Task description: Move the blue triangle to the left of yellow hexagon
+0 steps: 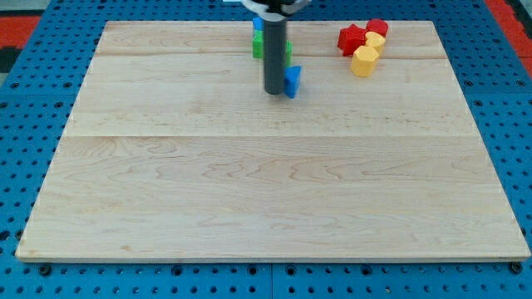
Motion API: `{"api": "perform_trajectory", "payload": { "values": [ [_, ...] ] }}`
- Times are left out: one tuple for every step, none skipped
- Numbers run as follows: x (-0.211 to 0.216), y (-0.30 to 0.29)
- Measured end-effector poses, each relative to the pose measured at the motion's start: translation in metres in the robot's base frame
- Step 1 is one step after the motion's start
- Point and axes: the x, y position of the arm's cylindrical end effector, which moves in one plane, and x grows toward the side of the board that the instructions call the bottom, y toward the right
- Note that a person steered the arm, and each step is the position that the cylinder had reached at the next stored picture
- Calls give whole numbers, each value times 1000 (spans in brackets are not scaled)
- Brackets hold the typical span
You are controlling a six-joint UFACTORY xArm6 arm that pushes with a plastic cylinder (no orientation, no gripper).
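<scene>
The blue triangle [293, 80] lies near the top middle of the wooden board [266, 191]. My tip [273, 91] rests on the board right against the triangle's left side. The yellow hexagon [363, 61] lies to the triangle's right, near the view's top right. The rod hides part of the blocks behind it.
A green block [258, 46] with a blue block [258, 24] above it sits behind the rod, partly hidden. A red star-like block [352, 38], a red block [377, 27] and a second yellow block [376, 41] cluster just above the yellow hexagon.
</scene>
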Motion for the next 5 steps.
{"api": "perform_trajectory", "payload": {
  "values": [
    [0,32],
    [-14,39],
    [-22,18],
    [-25,-3],
    [-31,4]
  ]
}}
